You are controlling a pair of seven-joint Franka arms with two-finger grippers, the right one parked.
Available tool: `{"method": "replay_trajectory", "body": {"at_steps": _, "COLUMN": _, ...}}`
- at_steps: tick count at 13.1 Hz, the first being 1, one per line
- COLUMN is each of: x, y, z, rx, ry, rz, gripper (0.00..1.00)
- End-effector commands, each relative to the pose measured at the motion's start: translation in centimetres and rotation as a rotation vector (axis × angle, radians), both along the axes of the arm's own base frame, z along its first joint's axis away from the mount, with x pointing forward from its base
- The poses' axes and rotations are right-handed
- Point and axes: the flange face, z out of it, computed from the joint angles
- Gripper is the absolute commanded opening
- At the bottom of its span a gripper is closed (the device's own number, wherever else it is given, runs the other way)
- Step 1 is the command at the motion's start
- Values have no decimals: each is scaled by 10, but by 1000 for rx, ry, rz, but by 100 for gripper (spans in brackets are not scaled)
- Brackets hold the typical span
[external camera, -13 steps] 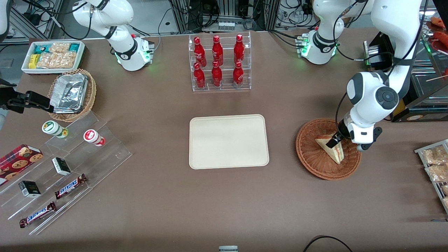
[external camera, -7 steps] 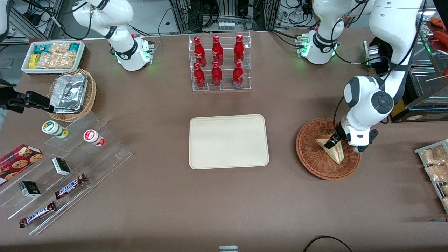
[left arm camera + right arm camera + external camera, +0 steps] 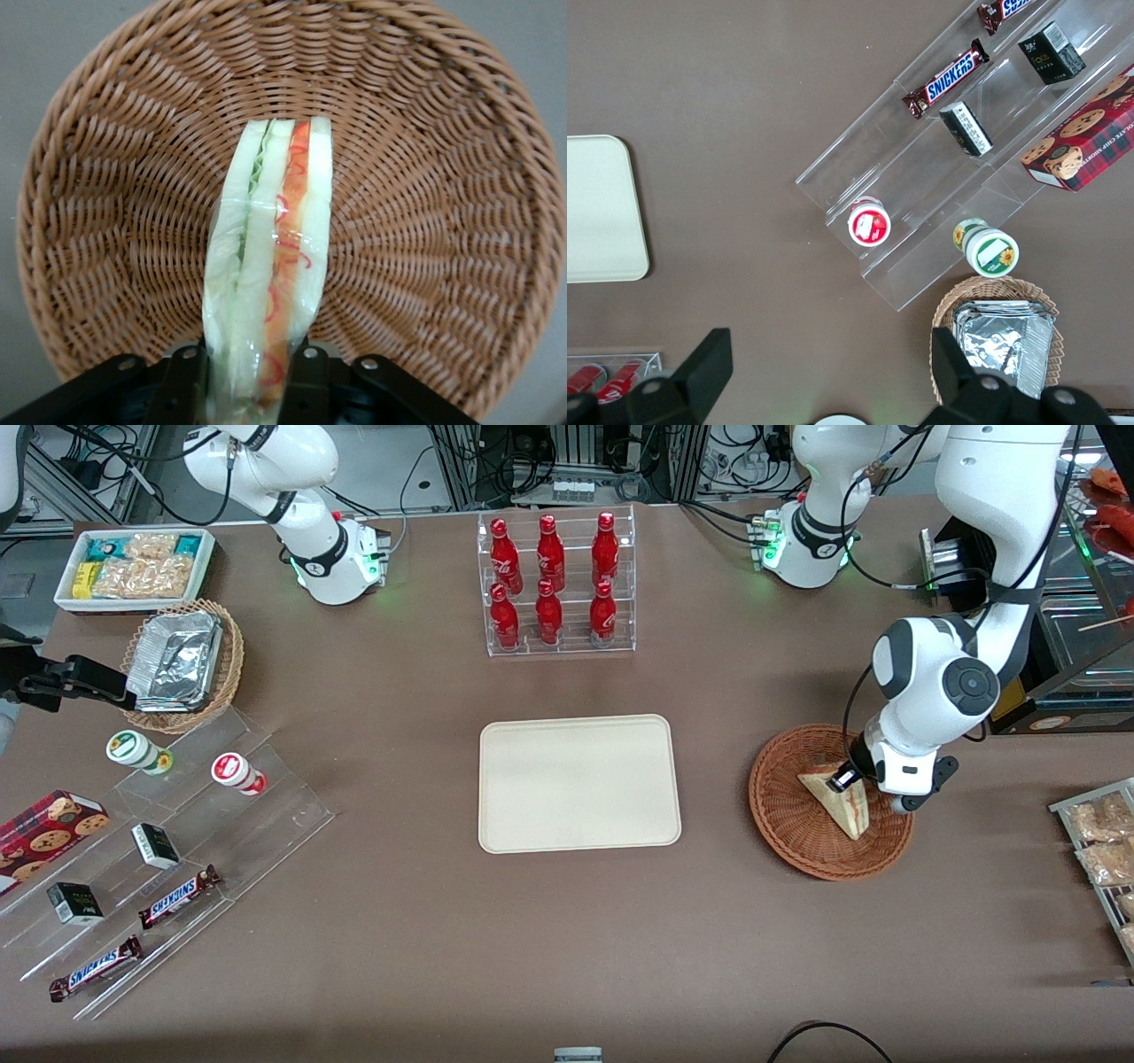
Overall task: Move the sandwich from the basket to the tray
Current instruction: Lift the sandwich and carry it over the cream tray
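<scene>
While I grip: my pincer [image 3: 246, 376] is pinching the sandwich [image 3: 266, 274] by its wide end, one finger on each bread face, low inside the basket [image 3: 788, 828].
Where the sandwich is: in the basket, not yet clear of it, its tip pointing across the woven floor.
Slip risk: the clear wrap looks slick and the bread soft, so I judge a fast lift could let the wedge slide or twist out.
Crush risk: squeezing harder could squash the filling stripes.
Snag risk: the hanging tip could catch the basket rim if I go sideways too soon and drag the basket along.
Edges: the rim rises all round me; the tray [image 3: 580, 731] has only a low lip.
Open room: bare table [image 3: 718, 717] lies between basket and tray; the bottle rack [image 3: 558, 584] stands farther from the front camera, well apart.
</scene>
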Motion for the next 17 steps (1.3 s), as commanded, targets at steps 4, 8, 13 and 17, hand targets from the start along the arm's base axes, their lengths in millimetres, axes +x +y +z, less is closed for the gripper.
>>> {"method": "replay_trajectory", "body": {"at_steps": 4, "x": 35, "y": -63, "z": 81, "rx": -6, "ry": 67, "rz": -138, "gripper": 0}}
{"method": "replay_trajectory", "body": {"at_steps": 8, "x": 47, "y": -148, "z": 95, "rx": 1, "ry": 132, "rz": -276, "gripper": 0}}
{"method": "replay_trajectory", "body": {"at_steps": 13, "x": 37, "y": -264, "z": 79, "rx": 35, "ry": 114, "rz": -301, "gripper": 0}}
{"method": "replay_trajectory", "body": {"at_steps": 17, "x": 19, "y": -347, "z": 59, "rx": 56, "ry": 102, "rz": -268, "gripper": 0}}
